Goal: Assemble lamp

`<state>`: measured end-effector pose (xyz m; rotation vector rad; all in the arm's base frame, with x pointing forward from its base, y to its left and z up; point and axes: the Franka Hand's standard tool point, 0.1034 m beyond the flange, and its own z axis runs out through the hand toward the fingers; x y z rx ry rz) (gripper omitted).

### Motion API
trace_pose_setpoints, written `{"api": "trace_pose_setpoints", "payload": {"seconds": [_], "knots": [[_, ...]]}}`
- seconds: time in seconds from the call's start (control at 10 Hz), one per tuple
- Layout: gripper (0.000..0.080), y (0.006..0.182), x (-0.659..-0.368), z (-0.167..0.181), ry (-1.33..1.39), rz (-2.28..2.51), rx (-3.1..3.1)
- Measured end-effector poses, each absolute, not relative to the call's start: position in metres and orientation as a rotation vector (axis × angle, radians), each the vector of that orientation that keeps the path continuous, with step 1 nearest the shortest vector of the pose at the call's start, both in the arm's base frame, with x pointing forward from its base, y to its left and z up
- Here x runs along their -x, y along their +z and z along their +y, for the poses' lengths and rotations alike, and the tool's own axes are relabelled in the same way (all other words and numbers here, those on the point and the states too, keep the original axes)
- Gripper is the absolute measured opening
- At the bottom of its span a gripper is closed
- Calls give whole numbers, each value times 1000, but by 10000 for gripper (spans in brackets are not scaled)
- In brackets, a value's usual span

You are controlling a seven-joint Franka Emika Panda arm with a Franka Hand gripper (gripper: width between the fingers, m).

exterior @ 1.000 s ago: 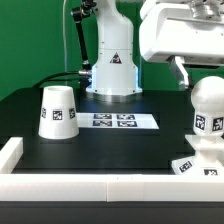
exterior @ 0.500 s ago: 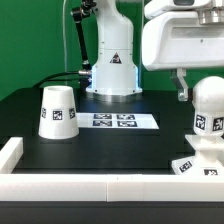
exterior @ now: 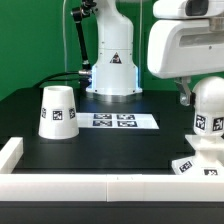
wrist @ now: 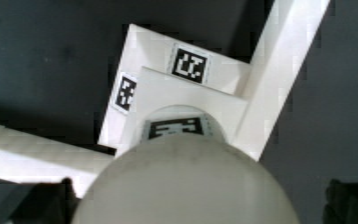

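The claw (wrist: 194, 203) hangs released, its fingers (wrist: 348, 200) spread clear on either side of the bulb (exterior: 209, 100) directly beneath. The bulb stands on the base (wrist: 172, 72), which sits tight against the white edge rail (exterior: 90, 186). Far off across the open black bench (exterior: 110, 148) lie the marker board (exterior: 125, 121) and, farthest from the claw, the shade (exterior: 57, 110).

Gripper (exterior: 188, 93) lowered; now nearer bulb (exterior: 209, 101) top.

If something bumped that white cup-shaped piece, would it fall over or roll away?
Probably not easily: the shade stands on its wider end on the table, so it would likely slide. Once toppled, its taper should make it roll in a curve.
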<state>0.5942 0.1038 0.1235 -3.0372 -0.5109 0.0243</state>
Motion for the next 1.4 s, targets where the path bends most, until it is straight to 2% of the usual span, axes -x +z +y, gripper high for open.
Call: {"api": "trace_pose_setpoints", "payload": {"seconds": [0.6,0.7,1.2,1.4], "knots": [[699,126,-599,100,4,-514,3037],[574,126,-599,100,4,-514,3037],[577,126,-599,100,6,-444,3047],[577,126,-599,101,-2,-151,3075]]}}
